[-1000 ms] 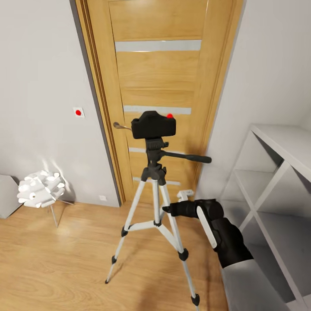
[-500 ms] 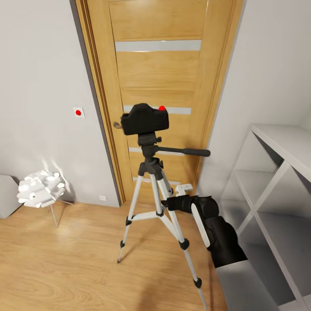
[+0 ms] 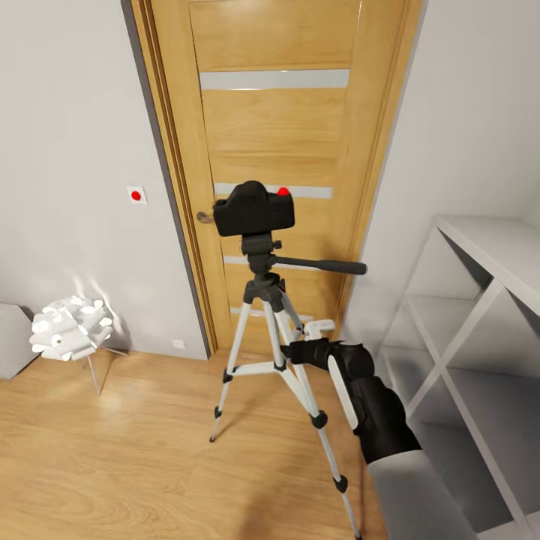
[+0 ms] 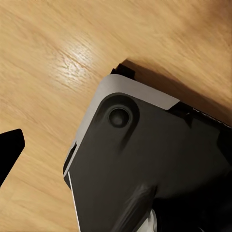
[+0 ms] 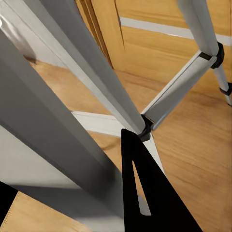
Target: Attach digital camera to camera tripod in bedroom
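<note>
The digital camera [image 3: 253, 209] sits on top of the camera tripod [image 3: 271, 352], high above the right gripper [image 3: 294, 352]. The tripod stands on the wood floor [image 3: 112, 457] in front of the oak door [image 3: 274, 150].

The right gripper is pressed up against a tripod leg, low down by the middle brace. In the right wrist view one dark finger [image 5: 145, 193] lies right next to the grey leg [image 5: 72, 125]. It is hard to tell if the gripper is clamped on the leg or just touching it.

The tripod looks a bit tilted. If the right gripper pulls or shoves the leg, the tripod could tip over, and the camera could fall off and hit the floor. A push away from the gripper could also knock it into the door.

The left gripper's state cannot be told; the left wrist view shows a dark robot part [image 4: 145, 169] over the floor.
</note>
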You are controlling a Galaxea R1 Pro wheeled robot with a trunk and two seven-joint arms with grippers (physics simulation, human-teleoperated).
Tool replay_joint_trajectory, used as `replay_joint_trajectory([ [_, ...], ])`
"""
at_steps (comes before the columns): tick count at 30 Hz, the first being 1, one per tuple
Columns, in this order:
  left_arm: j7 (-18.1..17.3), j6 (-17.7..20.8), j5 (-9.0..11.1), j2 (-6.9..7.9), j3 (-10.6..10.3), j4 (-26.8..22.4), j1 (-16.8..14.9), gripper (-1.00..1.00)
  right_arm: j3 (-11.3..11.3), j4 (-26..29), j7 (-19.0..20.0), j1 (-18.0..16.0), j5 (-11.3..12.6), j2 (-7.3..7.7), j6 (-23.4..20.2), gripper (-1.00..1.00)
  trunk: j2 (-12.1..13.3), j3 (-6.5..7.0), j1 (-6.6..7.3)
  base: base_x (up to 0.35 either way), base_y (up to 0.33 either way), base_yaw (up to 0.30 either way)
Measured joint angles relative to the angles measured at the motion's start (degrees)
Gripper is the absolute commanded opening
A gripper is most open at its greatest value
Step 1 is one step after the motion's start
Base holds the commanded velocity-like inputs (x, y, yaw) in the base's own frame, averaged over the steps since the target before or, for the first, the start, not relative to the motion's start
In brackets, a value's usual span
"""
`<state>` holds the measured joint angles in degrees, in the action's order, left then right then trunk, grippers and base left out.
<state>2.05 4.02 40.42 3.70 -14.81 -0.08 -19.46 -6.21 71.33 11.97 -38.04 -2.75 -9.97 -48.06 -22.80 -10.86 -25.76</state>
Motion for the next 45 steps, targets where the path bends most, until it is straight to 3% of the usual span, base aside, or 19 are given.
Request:
replay_joint_trajectory([
  [6, 0.00, 0.00, -0.06, -0.01, 0.00, 0.00, 0.00, 1.00, 2.13, -1.93, -0.04, -1.74, -0.88, 0.00, 2.24, -1.00, 0.00, 0.00, 0.00, 0.000, 0.000, 0.000],
  [7, -0.01, 0.00, -0.07, -0.01, -0.01, 0.01, 0.00, 1.00, 4.75, -8.67, -0.04, -2.96, 0.02, 0.01, 8.36, -1.00, -0.03, 0.01, 0.01, 0.000, 0.000, 0.000],
  [8, 0.00, 0.00, -0.08, -0.01, 0.00, -0.01, 0.01, 1.00, 7.31, -14.29, -1.75, -3.94, 3.66, 0.06, 10.64, -1.00, 0.01, 0.00, -0.01, 0.000, 0.000, 0.000],
  [9, 0.01, 0.00, -0.08, -0.01, 0.02, -0.01, 0.01, 1.00, 7.77, -15.76, -1.30, -4.77, 6.04, 0.05, 5.59, -1.00, 0.01, 0.00, 0.00, 0.000, 0.000, 0.000],
  [10, 0.00, 0.00, -0.09, -0.01, 0.03, 0.00, 0.01, 1.00, 7.64, -15.60, 0.09, -5.25, 3.97, 0.02, 4.46, -1.00, -0.09, 0.02, 0.07, 0.000, 0.000, 0.000],
  [12, 0.00, 0.00, -0.09, -0.01, 0.03, 0.00, 0.00, 1.00, 8.37, -16.39, 0.21, -6.04, 4.59, 0.04, 5.77, -1.00, -0.02, 0.00, 0.01, 0.000, 0.000, 0.000],
  [15, 0.00, 0.00, -0.10, -0.01, 0.02, 0.00, 0.00, 1.00, 8.58, -16.46, 0.15, -6.33, 12.06, 0.05, 5.83, -1.00, -0.02, 0.00, 0.01, 0.000, 0.000, 0.000],
  [17, 0.00, 0.00, -0.10, -0.01, 0.04, 0.01, 0.00, 1.00, 8.59, -16.47, 0.16, -6.49, 20.25, 0.04, 5.39, -1.00, 0.00, 0.00, 0.00, 0.000, 0.000, 0.000],
  [18, 0.00, 0.00, -0.10, -0.02, 0.05, 0.01, -0.01, 1.00, 8.63, -16.43, 0.13, -6.70, 21.63, 0.04, 5.27, -1.00, -0.01, 0.00, 0.00, 0.000, 0.000, 0.000],
  [21, 0.00, 0.00, -0.10, -0.01, 0.06, 0.00, 0.00, 1.00, 8.65, -16.49, 0.03, -6.92, 16.39, 0.07, 5.80, -1.00, 0.00, 0.00, 0.00, 0.000, 0.000, 0.000],
  [24, 0.00, 0.00, -0.10, -0.01, 0.05, 0.00, 0.00, 1.00, 8.66, -16.24, 0.12, -7.05, 19.54, 0.05, 5.44, -1.00, -0.01, 0.00, 0.00, 0.000, 0.000, 0.000],
  [28, 0.00, 0.00, -0.04, -0.01, 0.08, 0.00, 0.00, 1.00, 8.45, -16.32, 0.05, -7.07, 17.57, 0.05, 5.65, -1.00, 0.00, 0.00, 0.00, 0.000, 0.000, 0.000],
  [31, 0.00, 0.00, -0.02, -0.01, 0.08, 0.00, 0.00, 1.00, 8.27, -16.31, 0.07, -7.07, 18.39, 0.04, 5.64, -1.00, 0.00, 0.00, 0.00, 0.000, 0.000, 0.000],
  [34, 0.00, 0.00, -0.02, -0.01, 0.09, 0.00, 0.00, 1.00, 8.15, -16.39, -0.01, -7.07, 17.52, 0.04, 5.80, -1.00, 0.00, 0.00, 0.00, 0.000, 0.000, 0.000],
  [41, 0.00, 0.00, -0.01, -0.01, 0.08, 0.01, -0.01, 1.00, 3.26, -16.41, -2.02, -7.07, 17.20, -0.01, 5.79, -1.00, 0.00, 0.00, 0.00, 0.000, 0.000, 0.000],
  [45, 0.00, 0.00, -0.01, -0.01, 0.09, 0.00, 0.00, 1.00, 2.05, -16.50, -3.63, -7.08, 16.75, -0.01, 5.82, -1.00, 0.00, 0.00, 0.00, 0.000, 0.000, 0.000],
])
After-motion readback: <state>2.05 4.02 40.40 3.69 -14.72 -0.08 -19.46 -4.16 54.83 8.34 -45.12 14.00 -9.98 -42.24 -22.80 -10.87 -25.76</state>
